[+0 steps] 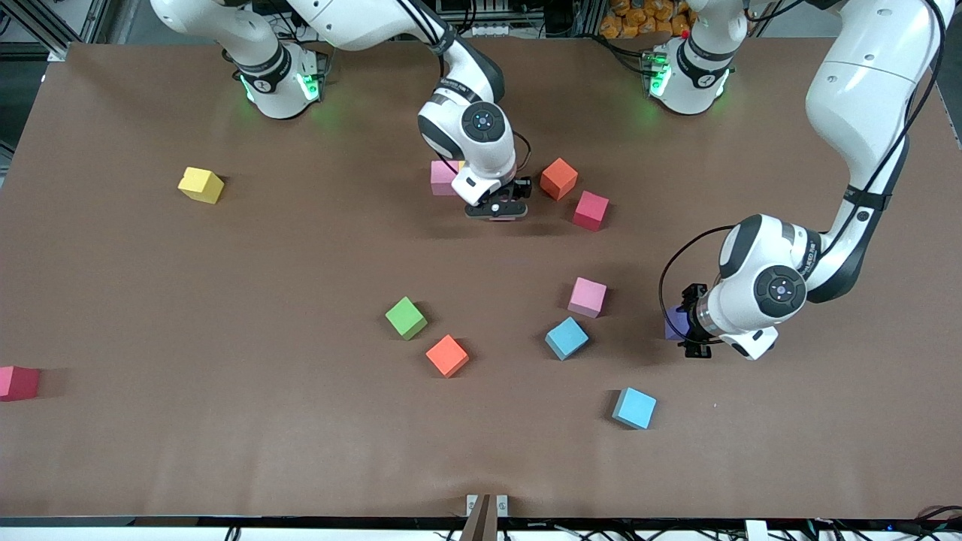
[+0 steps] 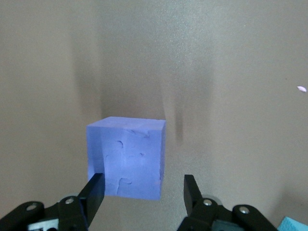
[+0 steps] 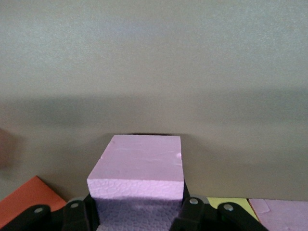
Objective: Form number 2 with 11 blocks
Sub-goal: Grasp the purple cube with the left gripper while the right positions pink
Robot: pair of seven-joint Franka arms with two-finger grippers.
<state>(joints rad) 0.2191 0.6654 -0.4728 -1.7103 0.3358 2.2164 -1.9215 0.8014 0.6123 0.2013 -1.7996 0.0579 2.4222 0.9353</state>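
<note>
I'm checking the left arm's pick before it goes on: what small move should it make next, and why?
Probably ease the left gripper a little farther over the purple block, then close. Its open fingers only reach the block's near edge, and one seems to meet its face, not its side. The right gripper is shut on a pink block.

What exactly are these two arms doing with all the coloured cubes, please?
They are to build a digit 2 from the blocks, but none is formed yet. The right gripper is shut on a pink block beside another pink block. The left gripper stands open around a purple block. Other cubes lie scattered on the table.
</note>
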